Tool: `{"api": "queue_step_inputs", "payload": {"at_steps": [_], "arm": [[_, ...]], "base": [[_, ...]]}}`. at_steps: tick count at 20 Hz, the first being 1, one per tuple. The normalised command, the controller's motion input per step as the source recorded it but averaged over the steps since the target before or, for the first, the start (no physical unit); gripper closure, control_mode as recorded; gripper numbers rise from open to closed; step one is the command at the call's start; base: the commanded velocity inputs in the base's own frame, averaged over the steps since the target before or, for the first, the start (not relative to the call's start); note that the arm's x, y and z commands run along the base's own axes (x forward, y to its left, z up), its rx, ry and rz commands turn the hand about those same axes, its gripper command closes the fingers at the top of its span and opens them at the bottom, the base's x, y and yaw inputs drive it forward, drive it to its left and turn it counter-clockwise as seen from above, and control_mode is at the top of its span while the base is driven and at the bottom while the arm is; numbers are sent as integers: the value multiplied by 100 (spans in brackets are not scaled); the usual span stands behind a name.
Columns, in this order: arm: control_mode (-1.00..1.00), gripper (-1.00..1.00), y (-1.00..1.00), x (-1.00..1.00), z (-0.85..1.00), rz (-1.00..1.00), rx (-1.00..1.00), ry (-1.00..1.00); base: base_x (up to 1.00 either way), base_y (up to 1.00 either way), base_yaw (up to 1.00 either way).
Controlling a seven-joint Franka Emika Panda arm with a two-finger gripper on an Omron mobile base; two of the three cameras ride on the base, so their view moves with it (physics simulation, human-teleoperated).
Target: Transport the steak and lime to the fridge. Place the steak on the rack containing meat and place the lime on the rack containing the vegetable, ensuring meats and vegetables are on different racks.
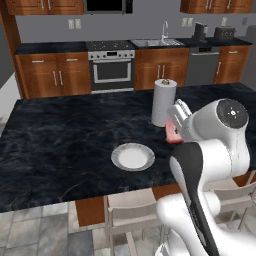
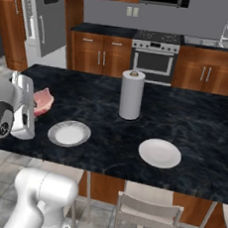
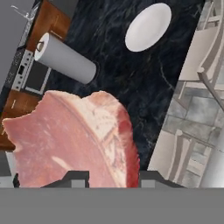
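The fingers [image 3: 109, 177] sit closed on the steak [image 3: 74, 140], holding it up above the dark countertop [image 1: 60, 135] near the paper towel roll [image 2: 131, 95]; the meat looks soft, floppy and slick, so a grip across its thick middle seems safest.

The arm [image 1: 210, 165] is glossy white, built of fat rounded tubes with bulging joints. A black band [image 1: 192, 170] runs down its middle link. At 2 o'clock in the left base view, a grey round cap [image 1: 233, 114] closes one joint. The hand [image 2: 23, 109] is a pale boxy block.
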Motion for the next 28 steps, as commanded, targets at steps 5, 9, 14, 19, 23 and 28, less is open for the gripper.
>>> {"api": "queue_step_inputs", "payload": {"at_steps": [5,9,14,19,23,28], "arm": [[-100,100,-12,0,0,6,4,17],[-100,100,0,-8,0,6,2,4],[-100,100,0,-35,5,1,1,-3],[-100,100,0,-57,14,0,2,-11],[100,100,3,-25,0,2,5,0],[100,100,0,0,0,0,0,0]], "base": [[0,0,0],[0,0,0],[0,0,0],[0,0,0],[-75,17,6],[-100,30,4]]}}
